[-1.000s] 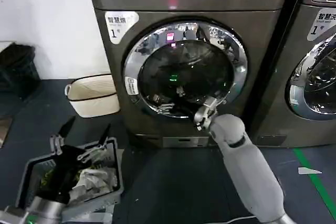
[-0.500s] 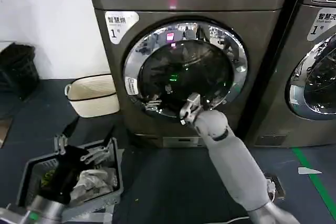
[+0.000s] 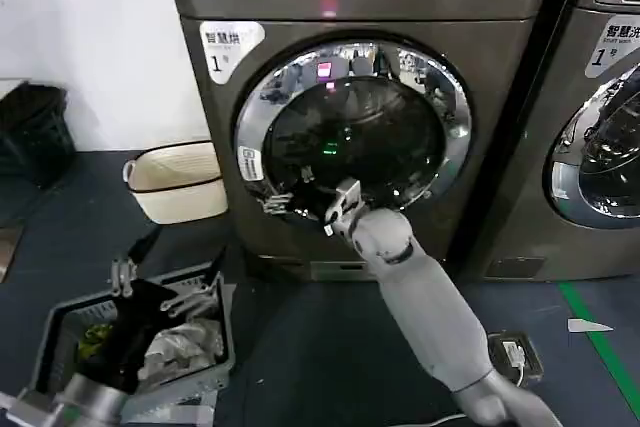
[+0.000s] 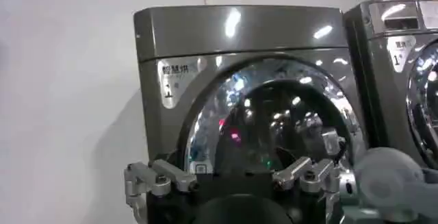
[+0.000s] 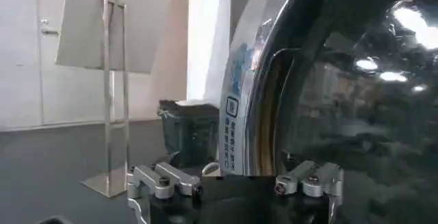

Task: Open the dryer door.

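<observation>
The dryer door (image 3: 352,132) fills the machine's front and looks seated flush, so the opening seems yet to be done; its wide chrome ring frames dark glass; the right gripper (image 3: 335,209) sits at the ring's six-to-seven o'clock, jaws apart in the wrist view, perhaps touching the rim; the left gripper (image 3: 165,282), jaws spread, hangs over a laundry basket (image 3: 60,342) at lower left
</observation>
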Available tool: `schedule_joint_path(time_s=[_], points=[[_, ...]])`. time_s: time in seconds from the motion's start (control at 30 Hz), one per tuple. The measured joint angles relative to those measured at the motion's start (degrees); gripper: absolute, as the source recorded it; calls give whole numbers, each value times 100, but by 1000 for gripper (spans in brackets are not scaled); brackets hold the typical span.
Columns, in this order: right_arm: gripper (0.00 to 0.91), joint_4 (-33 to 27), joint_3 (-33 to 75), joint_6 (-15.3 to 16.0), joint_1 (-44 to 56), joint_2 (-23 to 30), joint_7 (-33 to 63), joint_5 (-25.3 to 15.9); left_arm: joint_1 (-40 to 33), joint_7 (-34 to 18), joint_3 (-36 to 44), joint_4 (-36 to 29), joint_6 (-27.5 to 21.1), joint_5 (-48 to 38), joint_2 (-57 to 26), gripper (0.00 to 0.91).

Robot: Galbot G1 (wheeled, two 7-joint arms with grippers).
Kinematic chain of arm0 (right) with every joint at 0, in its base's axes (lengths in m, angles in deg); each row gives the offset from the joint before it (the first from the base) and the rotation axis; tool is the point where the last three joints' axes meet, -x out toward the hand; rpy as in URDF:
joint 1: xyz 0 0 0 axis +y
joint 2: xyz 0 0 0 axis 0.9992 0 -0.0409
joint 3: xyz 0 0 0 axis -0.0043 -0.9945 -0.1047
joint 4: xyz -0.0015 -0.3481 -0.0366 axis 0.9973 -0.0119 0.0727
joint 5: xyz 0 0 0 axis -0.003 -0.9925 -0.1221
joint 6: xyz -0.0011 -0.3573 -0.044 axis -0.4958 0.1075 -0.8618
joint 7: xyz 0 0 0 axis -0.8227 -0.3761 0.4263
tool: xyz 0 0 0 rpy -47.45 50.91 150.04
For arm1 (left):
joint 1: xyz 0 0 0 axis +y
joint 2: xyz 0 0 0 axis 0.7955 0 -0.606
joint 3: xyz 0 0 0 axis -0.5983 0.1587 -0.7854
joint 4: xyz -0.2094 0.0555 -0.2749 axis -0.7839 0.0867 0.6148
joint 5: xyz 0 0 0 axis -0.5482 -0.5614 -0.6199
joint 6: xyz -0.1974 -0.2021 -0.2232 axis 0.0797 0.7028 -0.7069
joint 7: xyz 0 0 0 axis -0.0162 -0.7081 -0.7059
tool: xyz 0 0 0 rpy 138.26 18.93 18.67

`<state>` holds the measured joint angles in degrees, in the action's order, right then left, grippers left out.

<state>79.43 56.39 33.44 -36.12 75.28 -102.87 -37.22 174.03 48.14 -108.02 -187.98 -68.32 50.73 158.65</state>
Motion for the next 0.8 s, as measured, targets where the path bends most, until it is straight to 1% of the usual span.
schedule_joint_path(time_s=[0.43,0.8], points=[[907,-418,-6,-45,-200,321,61,-67,22,-26,-19,-84,-33,-53,11,907],[907,-614,-119,-75,-315,414,69,-104,28,-174,-35,-72,-3,-13,-3,907]])
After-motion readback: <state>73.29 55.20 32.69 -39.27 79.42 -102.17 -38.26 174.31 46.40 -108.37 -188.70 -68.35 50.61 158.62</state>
